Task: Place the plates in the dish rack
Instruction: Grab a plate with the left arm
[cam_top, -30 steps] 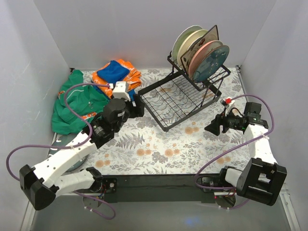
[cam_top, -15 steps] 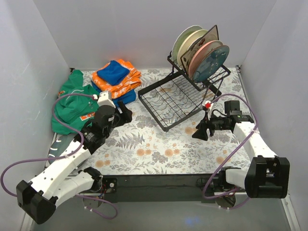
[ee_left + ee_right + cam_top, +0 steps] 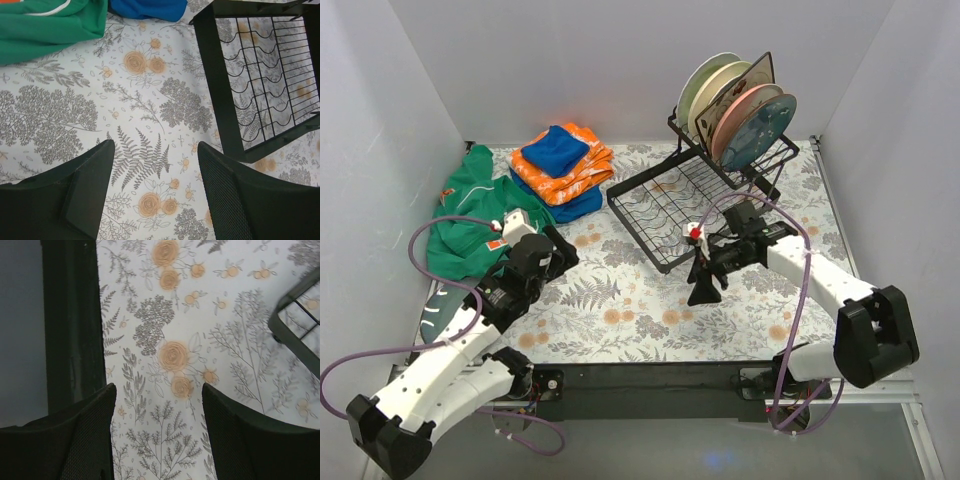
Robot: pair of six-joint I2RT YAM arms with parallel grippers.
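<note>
Right tool (image 3: 705, 290) gapes; plates (image 3: 741, 112) overlap in dish rack (image 3: 670, 205), hiding rear ones.

Black wire dish rack (image 3: 682, 203), pale green plate (image 3: 704, 82), pink-and-cream plate (image 3: 738, 112), dark teal plate (image 3: 768, 126), white tablecloth (image 3: 620, 322) printed with grey ferns and orange roses, orange and blue cloths (image 3: 560, 165), emerald green garment (image 3: 470, 222).

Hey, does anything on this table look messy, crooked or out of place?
A green garment lies crumpled at the left edge of the table, beside folded orange and blue cloths. The black wire dish rack sits skewed to the table's edges. The plates stand on edge in its raised section; nothing looks spilled or broken.
</note>
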